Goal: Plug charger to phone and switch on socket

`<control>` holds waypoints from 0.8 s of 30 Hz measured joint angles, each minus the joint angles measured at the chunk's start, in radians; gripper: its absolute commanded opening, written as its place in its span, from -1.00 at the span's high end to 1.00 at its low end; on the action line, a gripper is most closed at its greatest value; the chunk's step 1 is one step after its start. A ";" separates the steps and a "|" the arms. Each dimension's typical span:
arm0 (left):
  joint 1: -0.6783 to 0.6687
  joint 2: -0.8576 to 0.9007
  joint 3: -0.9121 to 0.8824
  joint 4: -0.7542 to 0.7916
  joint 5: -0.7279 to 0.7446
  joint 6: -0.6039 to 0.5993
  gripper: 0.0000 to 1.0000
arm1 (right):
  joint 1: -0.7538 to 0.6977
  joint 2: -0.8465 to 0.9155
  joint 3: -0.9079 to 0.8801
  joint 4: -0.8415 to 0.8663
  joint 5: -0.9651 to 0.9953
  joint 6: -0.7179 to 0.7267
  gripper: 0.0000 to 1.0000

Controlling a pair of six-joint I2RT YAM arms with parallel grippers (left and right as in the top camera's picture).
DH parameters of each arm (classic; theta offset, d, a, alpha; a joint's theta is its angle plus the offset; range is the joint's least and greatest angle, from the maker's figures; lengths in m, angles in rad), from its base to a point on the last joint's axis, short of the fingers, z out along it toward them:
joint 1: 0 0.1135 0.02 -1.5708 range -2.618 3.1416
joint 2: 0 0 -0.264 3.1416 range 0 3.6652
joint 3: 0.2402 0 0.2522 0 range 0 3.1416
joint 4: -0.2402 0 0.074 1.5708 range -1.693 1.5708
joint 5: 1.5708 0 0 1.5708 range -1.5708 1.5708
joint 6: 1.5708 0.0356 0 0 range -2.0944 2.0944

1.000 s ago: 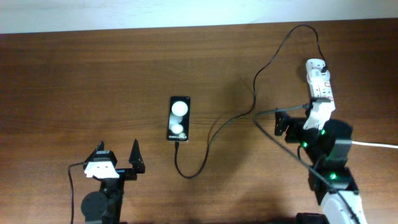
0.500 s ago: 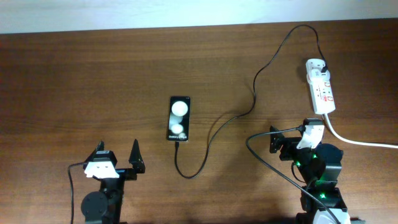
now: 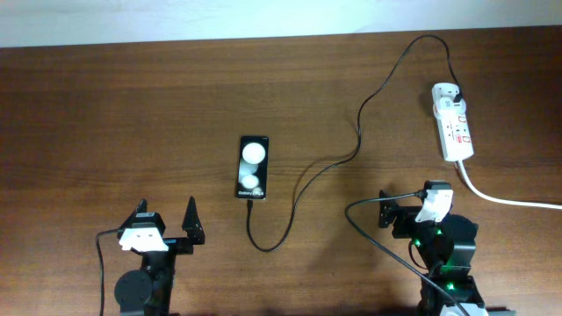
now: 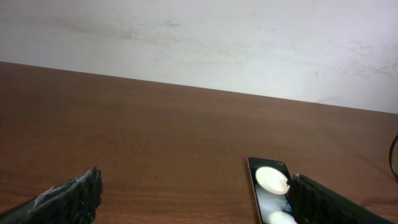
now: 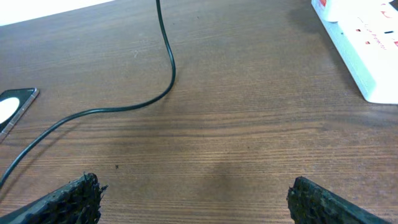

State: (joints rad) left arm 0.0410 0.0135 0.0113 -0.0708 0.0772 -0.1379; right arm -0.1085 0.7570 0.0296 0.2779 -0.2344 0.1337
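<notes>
The phone lies flat at the table's middle, screen lit with two white spots. The charger cable runs from the phone's near edge, loops forward, then curves back right to its plug in the far end of the socket. I cannot tell whether the connector is seated in the phone. My left gripper is open and empty, near the front left; its wrist view shows the phone by the right finger. My right gripper is open and empty, in front of the socket and apart from it. Its wrist view shows the cable and socket.
The socket's thick white cord runs off the right edge, just right of my right arm. A black arm cable arcs left of the right arm. The table's far edge meets a white wall.
My right gripper has drawn back from the socket's near end toward the table's front, uncovering the socket. The left arm, phone and cable have not moved.
</notes>
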 measured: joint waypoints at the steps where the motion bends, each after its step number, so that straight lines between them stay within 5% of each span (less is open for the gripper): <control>1: 0.000 0.000 0.000 0.000 0.000 0.000 -0.98 | 0.000 -0.004 -0.005 0.000 0.001 0.000 -0.97; 24: 0.000 0.000 0.000 0.000 0.000 0.000 -0.98 | 0.030 -0.455 -0.019 -0.334 0.034 -0.002 -0.97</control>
State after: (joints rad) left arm 0.0410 0.0135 0.0113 -0.0708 0.0772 -0.1379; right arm -0.0788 0.3019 0.0109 -0.0559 -0.2005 0.1318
